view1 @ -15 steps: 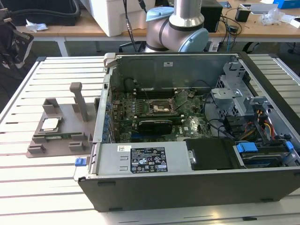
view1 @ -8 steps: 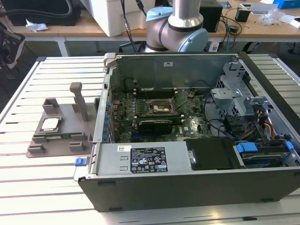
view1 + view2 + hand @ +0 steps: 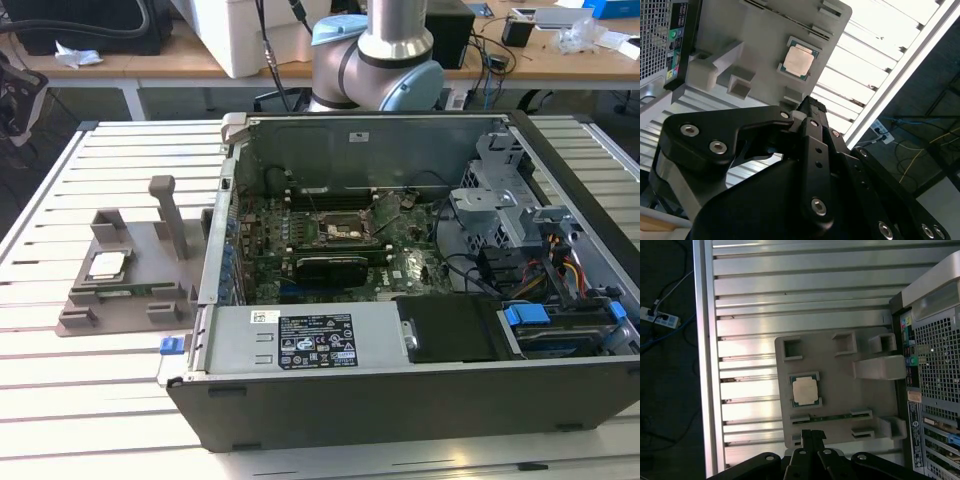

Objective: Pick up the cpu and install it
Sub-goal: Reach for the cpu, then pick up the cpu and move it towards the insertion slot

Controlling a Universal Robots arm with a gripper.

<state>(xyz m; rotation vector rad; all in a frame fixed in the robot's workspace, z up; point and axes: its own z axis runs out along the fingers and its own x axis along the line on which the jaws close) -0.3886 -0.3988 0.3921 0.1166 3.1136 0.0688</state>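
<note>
One cpu lies flat in its pocket on the one grey holder, which stands on the slatted table at the exterior view's left, just beside the one open case. One green memory stick lies in a slot on the same holder, on the near side of the cpu. One upright post rises from the holder's far right corner.

Inside the case the exterior view gives one motherboard socket and one black graphics card just nearer than it. Whether the socket is empty is hard to make out. The arm stands at the far side and is cut off by the picture's upper edge. The case's right end is also cut off.

Both wrist views look down on the holder, with the cpu showing its silver top and green rim. In the first wrist view the gripper has its two fingertips pressed together, holding nothing. It is apart from the cpu, with the memory stick between the two. In the second wrist view the gripper and its black linkage hide part of the holder's edge. These views also give the case's perforated rear panel.
</note>
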